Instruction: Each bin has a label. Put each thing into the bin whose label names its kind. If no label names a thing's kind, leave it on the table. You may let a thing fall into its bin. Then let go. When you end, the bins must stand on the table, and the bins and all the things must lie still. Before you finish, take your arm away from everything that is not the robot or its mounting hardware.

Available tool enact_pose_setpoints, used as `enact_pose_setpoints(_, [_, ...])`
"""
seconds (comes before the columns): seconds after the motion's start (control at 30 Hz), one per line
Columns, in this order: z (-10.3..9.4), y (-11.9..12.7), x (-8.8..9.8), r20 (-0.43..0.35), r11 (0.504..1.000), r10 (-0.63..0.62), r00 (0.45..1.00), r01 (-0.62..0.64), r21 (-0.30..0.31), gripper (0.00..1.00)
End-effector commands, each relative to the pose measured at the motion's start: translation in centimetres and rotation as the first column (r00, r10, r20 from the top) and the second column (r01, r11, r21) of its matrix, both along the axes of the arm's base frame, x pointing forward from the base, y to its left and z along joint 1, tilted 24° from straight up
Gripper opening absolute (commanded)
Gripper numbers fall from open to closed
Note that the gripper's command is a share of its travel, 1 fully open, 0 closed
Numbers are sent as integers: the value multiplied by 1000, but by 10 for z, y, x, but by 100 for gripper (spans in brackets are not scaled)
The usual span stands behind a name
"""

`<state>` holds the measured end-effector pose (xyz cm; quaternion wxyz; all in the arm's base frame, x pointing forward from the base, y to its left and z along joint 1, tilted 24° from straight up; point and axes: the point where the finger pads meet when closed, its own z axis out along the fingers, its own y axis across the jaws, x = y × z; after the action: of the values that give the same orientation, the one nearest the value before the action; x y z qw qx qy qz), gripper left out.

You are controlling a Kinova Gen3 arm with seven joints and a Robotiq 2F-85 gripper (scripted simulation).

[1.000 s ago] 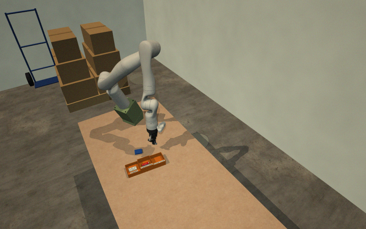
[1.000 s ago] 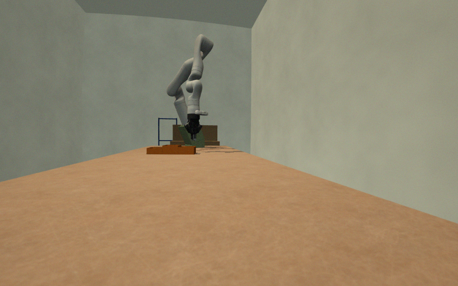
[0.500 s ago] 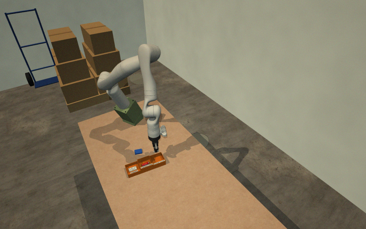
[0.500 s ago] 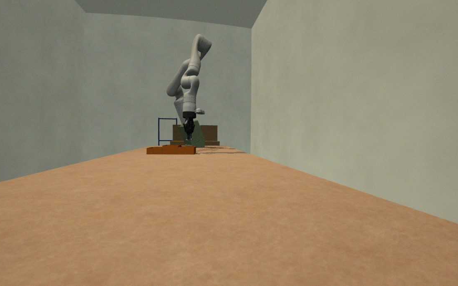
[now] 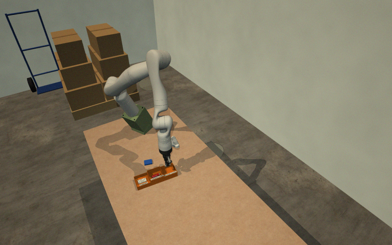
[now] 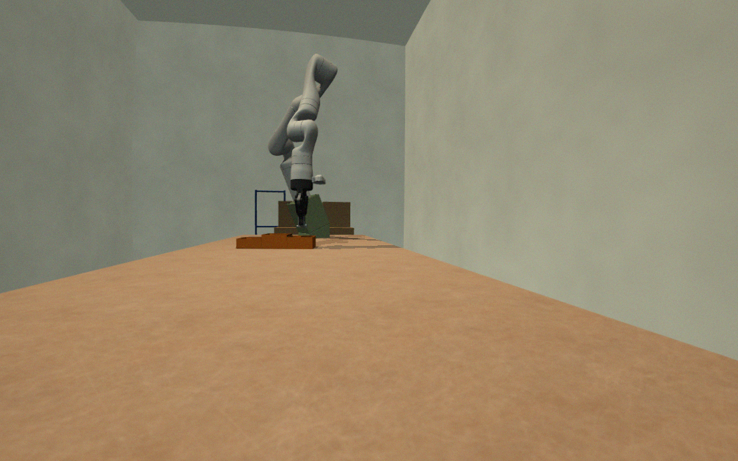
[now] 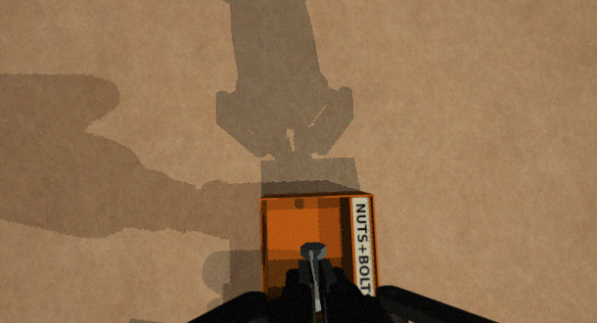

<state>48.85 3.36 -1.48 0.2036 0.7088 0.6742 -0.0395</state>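
My gripper [image 7: 313, 276] is shut on a small grey bolt [image 7: 313, 253] with a hexagonal head and holds it above the orange bin labelled NUTS+BOLTS [image 7: 315, 241]. That bin looks empty. In the top view the gripper [image 5: 168, 161] hangs over the right-hand bin [image 5: 169, 170] of a row of three orange bins. The middle bin [image 5: 156, 174] holds red items. The left bin [image 5: 142, 180] holds a white item. A blue block [image 5: 148, 162] lies on the table behind the bins.
The arm's green base [image 5: 138, 120] stands at the far end of the table. Cardboard boxes [image 5: 91, 66] and a blue hand truck [image 5: 31, 51] stand on the floor beyond it. A wall runs along the right side.
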Motion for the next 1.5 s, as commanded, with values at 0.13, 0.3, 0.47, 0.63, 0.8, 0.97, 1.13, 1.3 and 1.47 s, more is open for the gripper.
enact_pose_setpoints(0.13, [0, 1, 0, 1, 1000, 0, 1000, 0, 1, 0])
enact_pose_setpoints(0.3, [-4, 0, 0, 1, 1000, 0, 1000, 0, 1, 0])
enact_pose_setpoints(0.47, [-13, -4, 2, 1, 1000, 0, 1000, 0, 1, 0])
enact_pose_setpoints(0.63, [-18, -6, 4, 1, 1000, 0, 1000, 0, 1, 0])
enact_pose_setpoints(0.8, [-27, -9, 6, 1, 1000, 0, 1000, 0, 1, 0])
enact_pose_setpoints(0.97, [-37, -13, 8, 1, 1000, 0, 1000, 0, 1, 0])
enact_pose_setpoints(1.13, [-42, -15, 9, 1, 1000, 0, 1000, 0, 1, 0])
enact_pose_setpoints(1.3, [-47, -17, 10, 1, 1000, 0, 1000, 0, 1, 0])
enact_pose_setpoints(1.47, [-47, -17, 10, 1, 1000, 0, 1000, 0, 1, 0])
